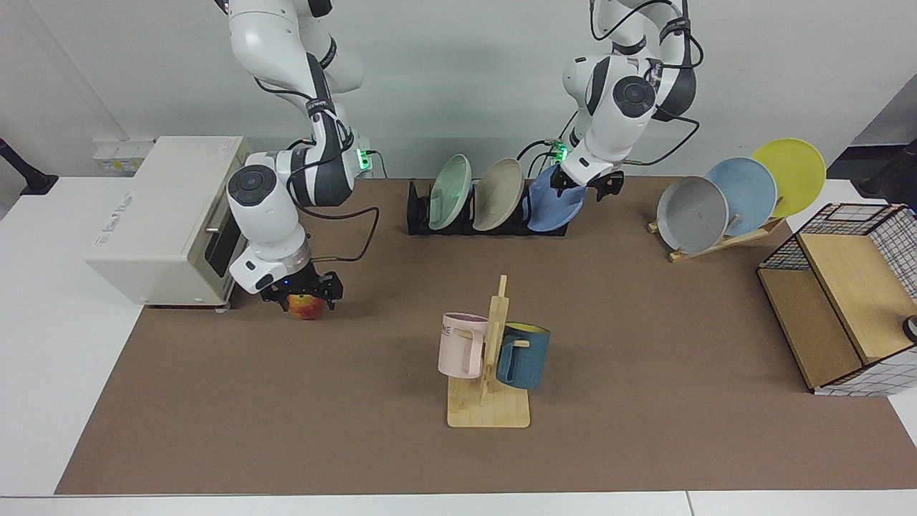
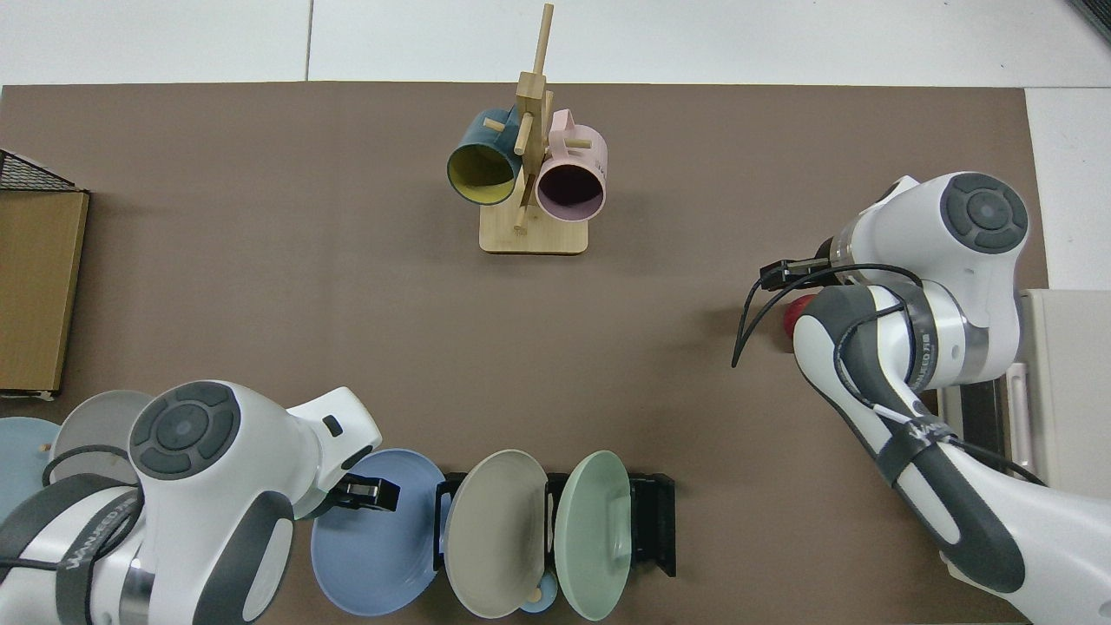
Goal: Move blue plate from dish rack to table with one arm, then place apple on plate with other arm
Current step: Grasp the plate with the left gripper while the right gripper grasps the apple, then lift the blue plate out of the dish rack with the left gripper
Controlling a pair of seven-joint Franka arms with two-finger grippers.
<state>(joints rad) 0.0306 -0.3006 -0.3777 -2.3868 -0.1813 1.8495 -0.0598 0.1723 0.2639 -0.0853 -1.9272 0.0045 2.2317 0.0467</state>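
The blue plate (image 1: 555,201) stands tilted in the end slot of the dish rack (image 1: 419,215), beside a beige plate (image 1: 498,193) and a green plate (image 1: 450,192). The left gripper (image 1: 586,185) sits at the blue plate's upper rim; its fingers are spread, not clamped on the rim. The right gripper (image 1: 304,294) is low over the apple (image 1: 306,308), which rests on the bench (image 1: 645,322) near a toaster oven (image 1: 161,215); its fingers are spread to either side of the fruit, with no visible clamping. Likely faults: a shallow hold on the thin rim may let the plate pivot or slip during lift-out; a sideways pull could drag the plate against the beige plate or the rack dividers and shift the rack. At the apple, off-centre closing may roll the round fruit out from between the fingers. Sequence fault: lifting the apple before the plate lies flat on the bench leaves no target. The mug stand (image 1: 488,387) occupies mid-bench and restricts the set-down zone.
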